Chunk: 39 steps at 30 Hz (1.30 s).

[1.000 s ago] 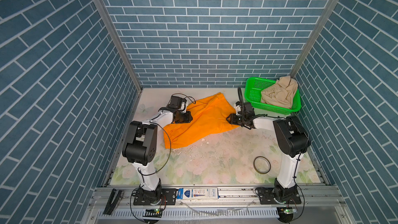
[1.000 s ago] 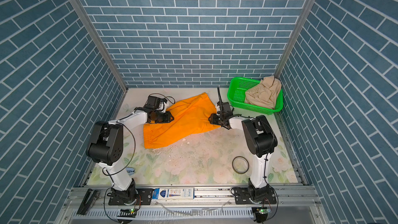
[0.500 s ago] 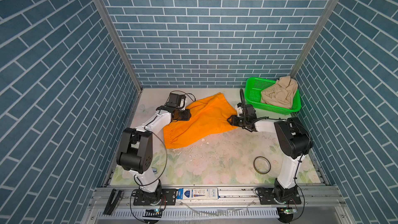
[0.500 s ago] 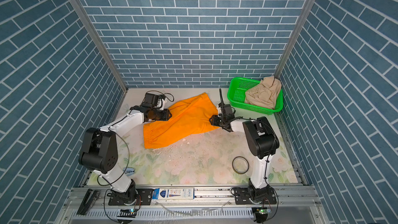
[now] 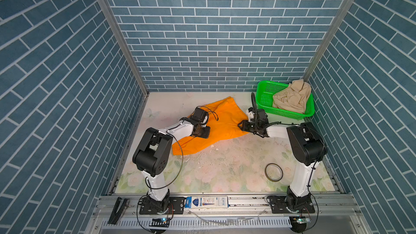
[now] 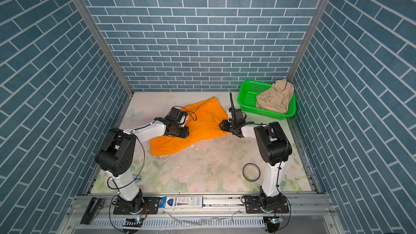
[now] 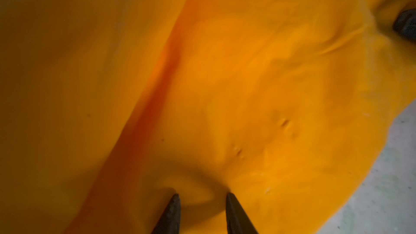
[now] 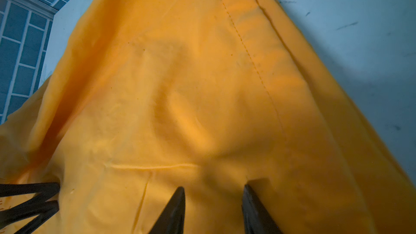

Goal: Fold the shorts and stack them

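The orange shorts (image 5: 225, 122) (image 6: 202, 120) lie spread flat on the table, toward the back. My left gripper (image 5: 204, 131) (image 6: 183, 132) rests low on their left part. In the left wrist view its jaws (image 7: 202, 195) stand apart with a small ridge of orange cloth (image 7: 247, 75) between the tips. My right gripper (image 5: 240, 126) (image 6: 221, 125) sits at the shorts' right edge. The right wrist view shows it (image 8: 213, 187) open, tips down on the cloth (image 8: 180, 75). The beige shorts (image 5: 290, 100) (image 6: 274, 99) lie crumpled in the green basket (image 5: 263, 95) (image 6: 247, 100).
The basket stands in the back right corner against the brick walls. A dark tape ring (image 5: 273, 172) (image 6: 251, 172) lies on the table near the right arm's base. A blue and white box (image 5: 206, 201) sits on the front rail.
My left gripper has slid to the right and nearer, further onto the orange shorts. The right gripper has stayed at the shorts' right edge, its jaws a little narrower.
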### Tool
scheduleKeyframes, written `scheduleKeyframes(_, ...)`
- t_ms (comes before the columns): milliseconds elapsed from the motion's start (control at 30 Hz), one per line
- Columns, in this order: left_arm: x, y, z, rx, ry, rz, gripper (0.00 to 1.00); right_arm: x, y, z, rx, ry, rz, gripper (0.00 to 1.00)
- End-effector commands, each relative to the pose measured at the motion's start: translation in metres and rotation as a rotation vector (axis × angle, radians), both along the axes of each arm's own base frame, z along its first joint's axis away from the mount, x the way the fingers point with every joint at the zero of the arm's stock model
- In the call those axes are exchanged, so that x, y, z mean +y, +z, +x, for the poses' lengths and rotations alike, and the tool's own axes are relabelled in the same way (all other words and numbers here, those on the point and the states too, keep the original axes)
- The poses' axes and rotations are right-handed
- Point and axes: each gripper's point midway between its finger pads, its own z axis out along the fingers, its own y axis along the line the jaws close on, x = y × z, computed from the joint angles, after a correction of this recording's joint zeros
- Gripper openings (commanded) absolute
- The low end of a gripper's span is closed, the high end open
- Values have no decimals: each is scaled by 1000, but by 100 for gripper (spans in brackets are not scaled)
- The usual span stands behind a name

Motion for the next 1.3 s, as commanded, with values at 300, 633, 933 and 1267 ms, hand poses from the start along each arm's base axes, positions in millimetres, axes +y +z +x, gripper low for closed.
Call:
scheduleKeyframes(300, 40, 10, 65, -83, 79, -1, 31, -14, -36, -32, 134, -15, -45, 43)
scheduleKeyframes(633, 67, 29, 83, -134, 102, -63, 37, -26, -43, -50, 158, -10, -100, 43)
scheduleKeyframes(933, 88, 11, 96, -36, 187, -95, 37, -30, -31, -49, 135, -20, -109, 45)
scheduleKeyframes(1267, 93, 90, 52, -56, 271, -154, 99, -34, 46, -33, 7, 3, -167, 51)
